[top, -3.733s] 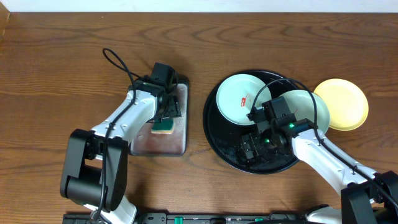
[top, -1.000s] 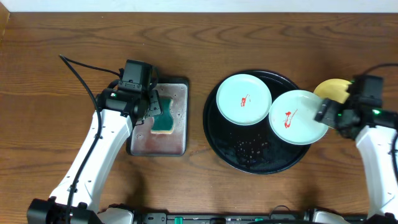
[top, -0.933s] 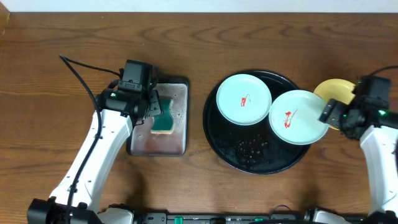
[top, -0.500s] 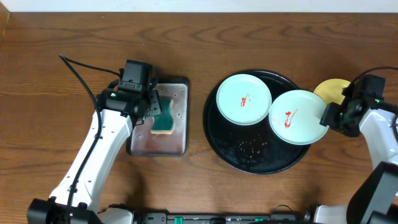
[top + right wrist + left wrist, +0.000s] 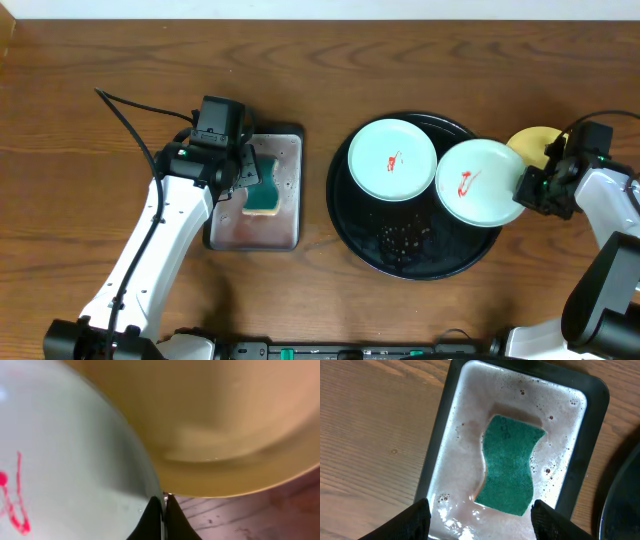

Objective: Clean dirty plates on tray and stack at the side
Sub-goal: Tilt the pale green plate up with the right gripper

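Shifted a little toward the far side since half a second ago: right mint plate, with the right gripper at its right edge. Lying face up on the right part of the black tray, right edge reaching past the tray's rim. Round, so no long axis to give; red smear near the centre. Rim pinched between the right jaws, clenched thinly on it in the wrist view. Just to the left, second mint plate, also smeared. Just beside on the far right, partly hidden by the arm, yellow plate on the table. Well apart on the left, grey tray with wet green sponge; over it the left gripper, jaws spread wide, grasping nothing.
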